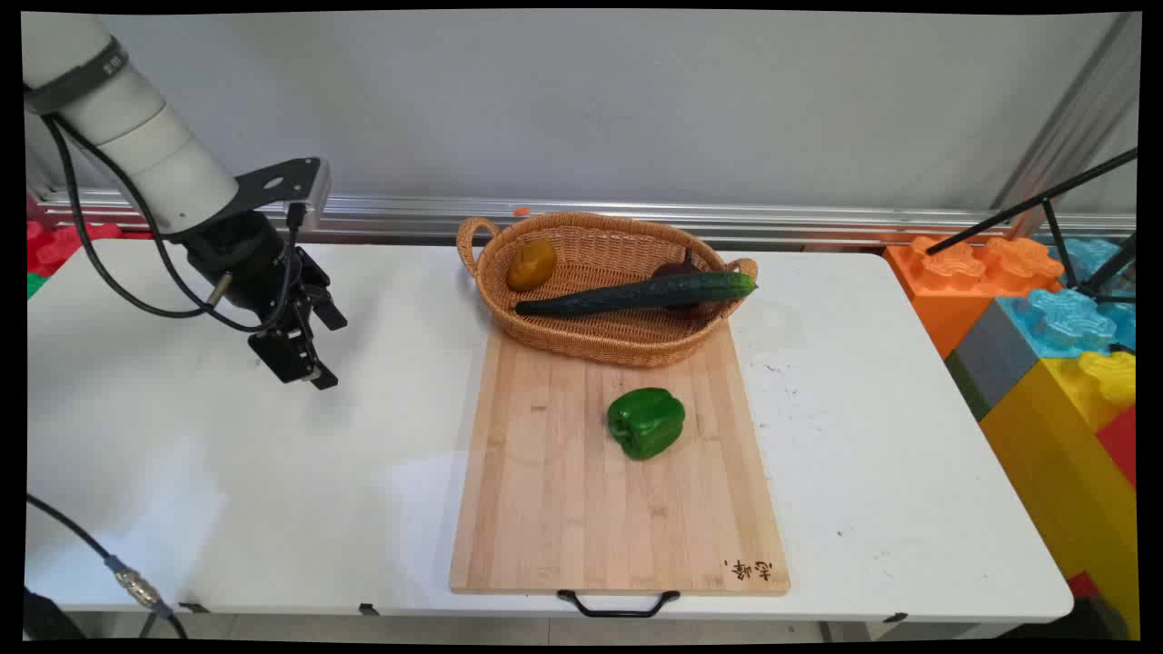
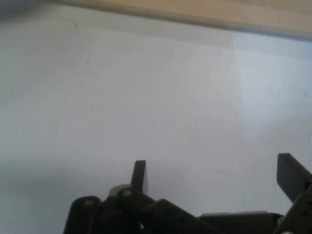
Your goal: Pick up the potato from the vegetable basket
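Gripper (image 1: 307, 368) hangs over bare table (image 1: 227, 472), left of the board (image 1: 581, 490) and well apart from it. It points down and a little toward the board. Jaws spread, nothing between them; hand view shows the two fingers (image 2: 139, 175) standing apart with only white tabletop (image 2: 146, 97) past them, and the board's pale edge (image 2: 204, 14) along the top of that view.

Black cables (image 1: 100, 254) loop from the arm down to the gripper's wrist.

Board: light wood, long side running away from the camera, black handle (image 1: 618, 603) at its near end, a small dark mark (image 1: 751, 570) burnt into its near right corner.

Pepper (image 1: 646, 421): green, lying on the board, right of its middle, nearer the far end. Not touching the basket.

Basket (image 1: 545, 336): woven, oval, with loop handles; it sits on the board's far end and overhangs it on both sides.

In the basket:
- cucumber (image 1: 636, 294), dark green, lying across it, right tip resting over the right rim
- a yellow-brown round fruit (image 1: 531, 263) at the left side
- a dark round thing (image 1: 677, 272) behind the cucumber at the right; kind not clear

Coloured blocks (image 1: 1045, 309) stand off the table's right end
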You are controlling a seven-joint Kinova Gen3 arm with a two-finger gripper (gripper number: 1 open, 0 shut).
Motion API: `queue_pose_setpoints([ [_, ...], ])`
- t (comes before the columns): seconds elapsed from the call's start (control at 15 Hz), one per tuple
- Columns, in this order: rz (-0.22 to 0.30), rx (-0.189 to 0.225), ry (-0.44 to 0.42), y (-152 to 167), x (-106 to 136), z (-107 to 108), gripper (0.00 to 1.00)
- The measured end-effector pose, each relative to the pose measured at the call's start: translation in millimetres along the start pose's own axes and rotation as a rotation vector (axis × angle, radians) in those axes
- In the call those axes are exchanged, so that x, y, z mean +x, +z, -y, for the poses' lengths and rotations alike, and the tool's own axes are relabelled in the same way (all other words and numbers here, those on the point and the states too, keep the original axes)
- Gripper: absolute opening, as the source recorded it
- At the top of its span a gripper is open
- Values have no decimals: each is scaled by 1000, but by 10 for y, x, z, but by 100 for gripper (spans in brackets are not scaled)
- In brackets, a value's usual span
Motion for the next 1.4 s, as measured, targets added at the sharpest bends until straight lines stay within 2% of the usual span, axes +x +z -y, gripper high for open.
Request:
queue_pose_setpoints([
  [0.13,-34,1,4,-18,66,30,100],
  [0.33,-120,33,5,-49,362,121,100],
  [0.47,-169,77,-1,-49,637,225,100],
  [0.67,-209,161,-12,-12,1069,402,100],
  [0.8,-221,210,-24,14,1270,487,100],
  [0.93,-241,265,-75,83,1501,576,100],
  [1.07,-245,300,-126,224,1667,661,100],
  [1.4,-198,368,-258,639,1803,910,100],
])
